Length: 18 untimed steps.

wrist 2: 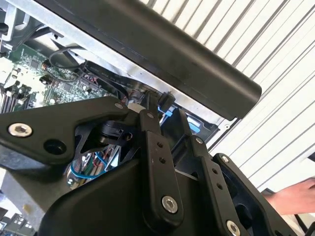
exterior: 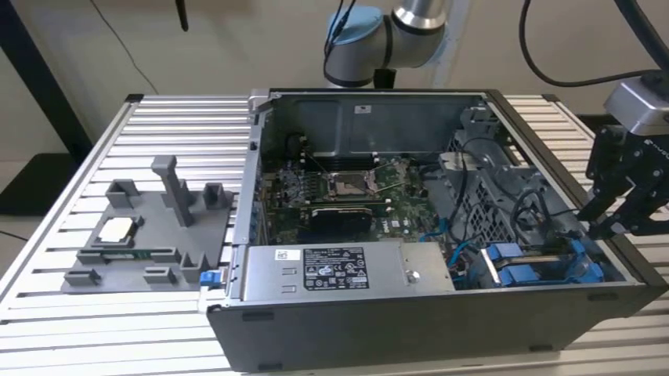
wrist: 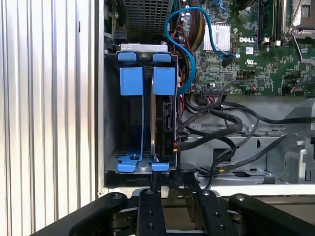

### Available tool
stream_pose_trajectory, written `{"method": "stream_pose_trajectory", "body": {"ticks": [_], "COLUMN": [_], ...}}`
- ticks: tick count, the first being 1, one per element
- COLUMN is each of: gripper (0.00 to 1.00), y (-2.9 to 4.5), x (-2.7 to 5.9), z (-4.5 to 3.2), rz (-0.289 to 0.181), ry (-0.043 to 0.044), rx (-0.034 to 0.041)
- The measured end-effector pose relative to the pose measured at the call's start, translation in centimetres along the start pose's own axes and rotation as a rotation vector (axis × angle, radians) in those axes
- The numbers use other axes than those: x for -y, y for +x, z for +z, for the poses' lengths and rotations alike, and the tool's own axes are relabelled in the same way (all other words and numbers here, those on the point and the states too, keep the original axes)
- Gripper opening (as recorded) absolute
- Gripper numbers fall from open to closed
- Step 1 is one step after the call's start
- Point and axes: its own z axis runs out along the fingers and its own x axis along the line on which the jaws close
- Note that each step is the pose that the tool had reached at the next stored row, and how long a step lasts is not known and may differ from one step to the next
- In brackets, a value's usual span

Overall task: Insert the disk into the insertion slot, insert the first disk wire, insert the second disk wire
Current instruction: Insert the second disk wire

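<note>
Fixture plate (exterior: 146, 235) sits at your exterior view's 9 o'clock, the open case (exterior: 418, 329) at centre. Its drive bay (wrist: 109, 98), at 4 o'clock, holds the disk (wrist: 163, 123) on edge (seen in the first wrist view), long axis along the slot. The gripper (exterior: 612, 227) hangs at 3 o'clock; it holds nothing. The second wrist view catches a hand (wrist 2: 295, 196).

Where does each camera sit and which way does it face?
Exterior view: off the arm, high, looking down into the open computer case; gripper at the exterior view's right.
First wrist view: on the arm, facing the blue carriers in the drive bay; gripper in front.
Second wrist view: on the arm, looking past the gripper at the case rim; a person's hand shows.
Shared: exterior and first wrist views both show the blue carriers and motherboard.
</note>
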Motion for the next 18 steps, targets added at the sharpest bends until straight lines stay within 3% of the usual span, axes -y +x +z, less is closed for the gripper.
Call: {"method": "stream_pose_trajectory", "body": {"ticks": [4, 9, 11, 12, 17, 18], "gripper": [0.33, 0.33, 0.31, 0.24, 0.21, 0.16], "y": [0.01, 0.00, 0.00, 0.00, 0.00, 0.00], "x": [0.02, 0.03, 0.03, 0.03, 0.02, 0.02], "z": [-0.01, 0.02, 0.04, 0.05, 0.04, 0.04], "rz": [0.003, 0.010, 0.012, 0.013, 0.015, 0.015], "ry": [0.0002, 0.0006, 0.0007, 0.0007, 0.0007, 0.0008], "rx": [0.0016, 0.0160, 0.0194, 0.0209, 0.0279, 0.0279]}}
